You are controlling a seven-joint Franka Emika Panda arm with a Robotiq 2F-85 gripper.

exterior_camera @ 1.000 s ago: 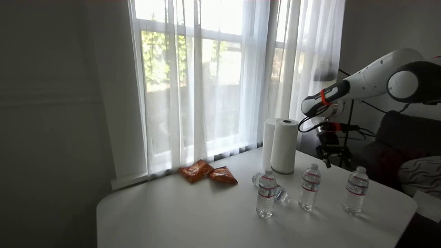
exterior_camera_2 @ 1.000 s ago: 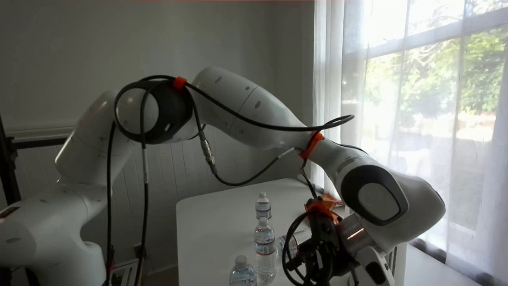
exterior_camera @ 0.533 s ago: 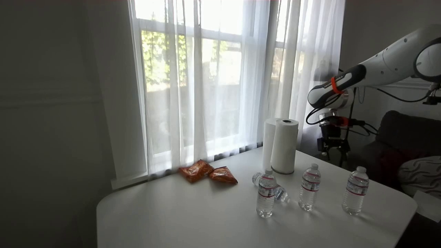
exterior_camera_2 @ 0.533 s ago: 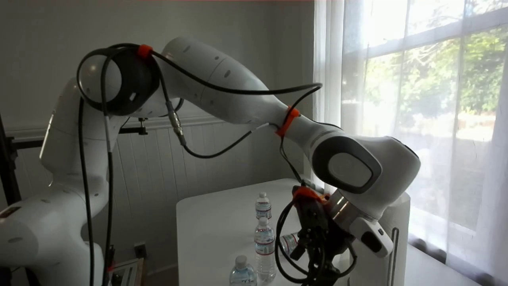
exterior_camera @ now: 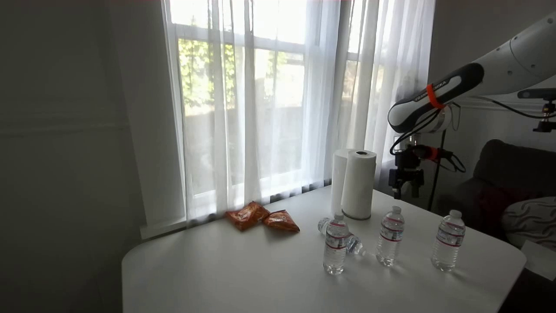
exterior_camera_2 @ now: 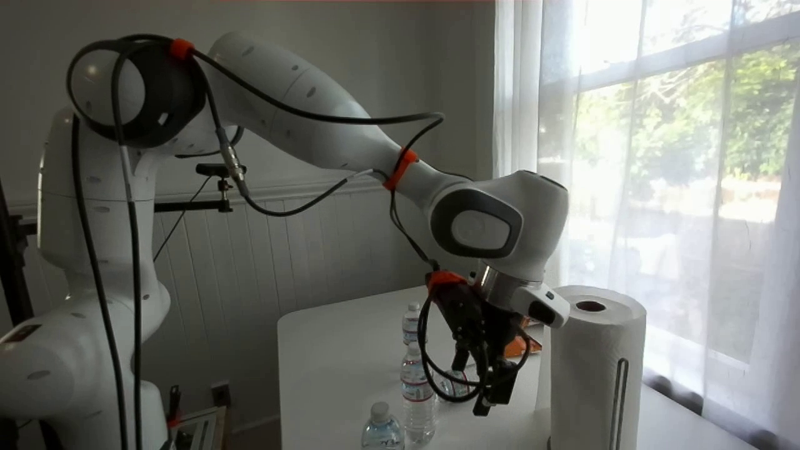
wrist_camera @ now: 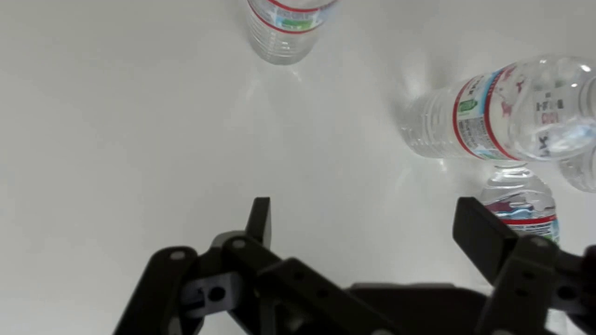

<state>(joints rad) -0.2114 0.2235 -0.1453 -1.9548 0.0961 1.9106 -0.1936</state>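
In an exterior view, orange packets (exterior_camera: 247, 216) lie by the table's (exterior_camera: 217, 278) far edge; rightward, further in, a lying bottle (exterior_camera: 355, 246) (partly behind an upright one (exterior_camera: 335, 244)); then the gripper (exterior_camera: 406, 191), fingers spread, empty, best moved slowly above the caps (exterior_camera: 396, 209).

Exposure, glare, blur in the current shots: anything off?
Both exterior views: window partly blown out, wall dim. Wrist view: soft shadows and bright reflections on the tabletop beside the bottles; pincer mostly black, slightly blurred low in frame.
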